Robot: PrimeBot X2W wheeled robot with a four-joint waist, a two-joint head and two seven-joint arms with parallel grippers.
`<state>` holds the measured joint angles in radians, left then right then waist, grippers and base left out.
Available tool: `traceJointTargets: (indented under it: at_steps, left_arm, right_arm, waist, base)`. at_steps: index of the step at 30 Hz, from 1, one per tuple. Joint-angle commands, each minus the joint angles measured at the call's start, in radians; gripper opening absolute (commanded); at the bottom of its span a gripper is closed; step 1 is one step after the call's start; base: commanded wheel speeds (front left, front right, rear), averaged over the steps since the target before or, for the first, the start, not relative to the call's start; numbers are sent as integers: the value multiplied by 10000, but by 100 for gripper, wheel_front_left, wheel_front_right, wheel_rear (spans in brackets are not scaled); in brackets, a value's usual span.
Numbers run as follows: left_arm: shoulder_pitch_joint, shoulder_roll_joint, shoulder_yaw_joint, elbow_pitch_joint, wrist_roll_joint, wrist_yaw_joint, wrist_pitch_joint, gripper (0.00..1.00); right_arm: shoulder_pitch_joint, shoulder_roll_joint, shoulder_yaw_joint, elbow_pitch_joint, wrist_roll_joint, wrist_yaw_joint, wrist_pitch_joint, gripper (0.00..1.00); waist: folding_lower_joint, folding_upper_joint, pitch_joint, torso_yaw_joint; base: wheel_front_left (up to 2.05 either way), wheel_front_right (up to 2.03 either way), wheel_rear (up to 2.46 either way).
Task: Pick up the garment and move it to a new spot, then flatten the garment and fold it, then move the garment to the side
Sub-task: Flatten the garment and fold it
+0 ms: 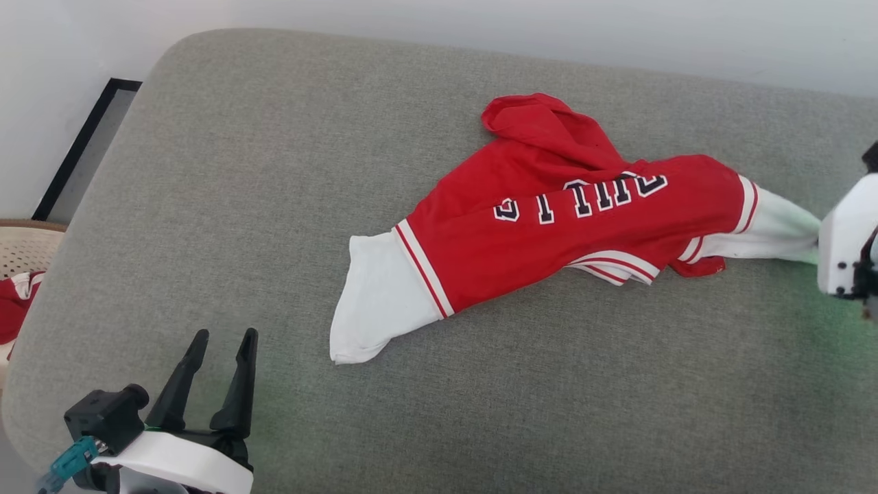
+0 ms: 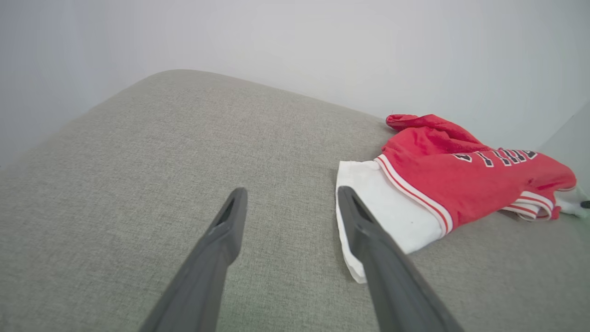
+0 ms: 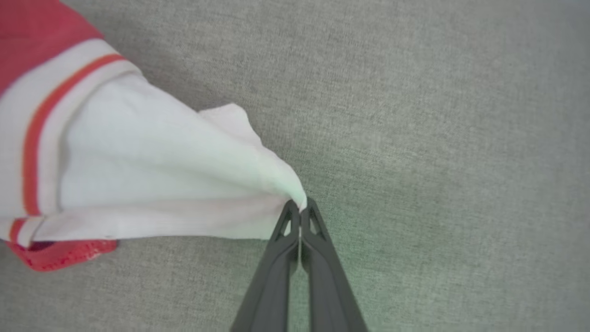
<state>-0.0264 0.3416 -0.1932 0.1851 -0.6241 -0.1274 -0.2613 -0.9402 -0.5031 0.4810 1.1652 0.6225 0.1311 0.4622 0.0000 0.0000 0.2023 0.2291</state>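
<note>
You are viewing the soft red jersey shirt with white sleeves lying crumpled right of centre on the grey woven fabric cushion. Your right gripper is pinching one white sleeve tip, jaws closed on it. Your left gripper is hovering wide open, empty, apart from the shirt

Head view: white housing of the right arm is cut by the right edge and covers the white sleeve tip of the garment. Lettering: rightmost character is creased, not legible. Left edge crops a pale woven basket and the red-white cloth in it. Right wrist view: garment's red body runs off the upper left, blurred. Left wrist view: dark speck at right edge, too small to identify.
</note>
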Motion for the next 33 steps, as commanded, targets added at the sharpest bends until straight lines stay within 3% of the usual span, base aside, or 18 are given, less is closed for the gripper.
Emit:
traceJointTargets:
  at_steps: [1,2,3,4,5,6,14,20,26,33]
  left_arm:
    - [47,11,-13,-34,5,-26,-51,100]
    - [28,38,-51,-35,1,-26,-51,100]
    - [4,69,-80,-38,2,-26,-52,100]
    - [-27,97,-101,-36,-5,-26,-51,100]
    - [-54,131,-139,-42,-33,-26,-51,100]
    - [-69,185,-185,-51,-66,-26,-51,100]
    - [-160,732,-739,2,-415,-26,12,100]
    - [-330,1195,-917,-10,-708,-26,417,100]
    - [-400,1499,-958,35,-972,39,1207,100]
    - [-594,1771,-1048,147,-1543,214,2655,100]
  right_arm:
    - [167,71,-60,-35,109,-6,-53,0]
    - [270,112,-95,-42,145,-6,-107,0]
    - [328,149,-127,-86,193,-6,-228,13]
    - [354,158,-203,-92,242,-6,-357,36]
    - [393,192,-212,-87,228,-6,-459,47]
    - [432,239,-219,-97,205,-5,-551,100]
    - [668,439,-341,-843,184,-5,-1691,100]
    - [1480,506,-685,-2312,-74,-5,-3535,100]
    - [2390,927,-1565,-3713,-894,-3,-5222,100]
    - [3674,1737,-3138,-5611,-2564,-5,-6322,100]
  waist:
    - [0,0,-5,-29]
    - [0,0,-13,-56]
    - [0,0,-17,-85]
    - [0,0,-26,-113]
    - [0,0,-42,-145]
    - [0,0,-65,-183]
    - [0,0,-332,-628]
    - [0,0,-509,-1189]
    - [0,0,-564,-1751]
    - [0,0,-507,-2315]
  base:
    - [0,0,0]
    - [0,0,0]
    - [0,0,0]
    - [0,0,0]
    - [0,0,0]
    - [0,0,0]
    - [0,0,0]
    - [0,0,0]
    - [0,0,0]
    - [0,0,0]
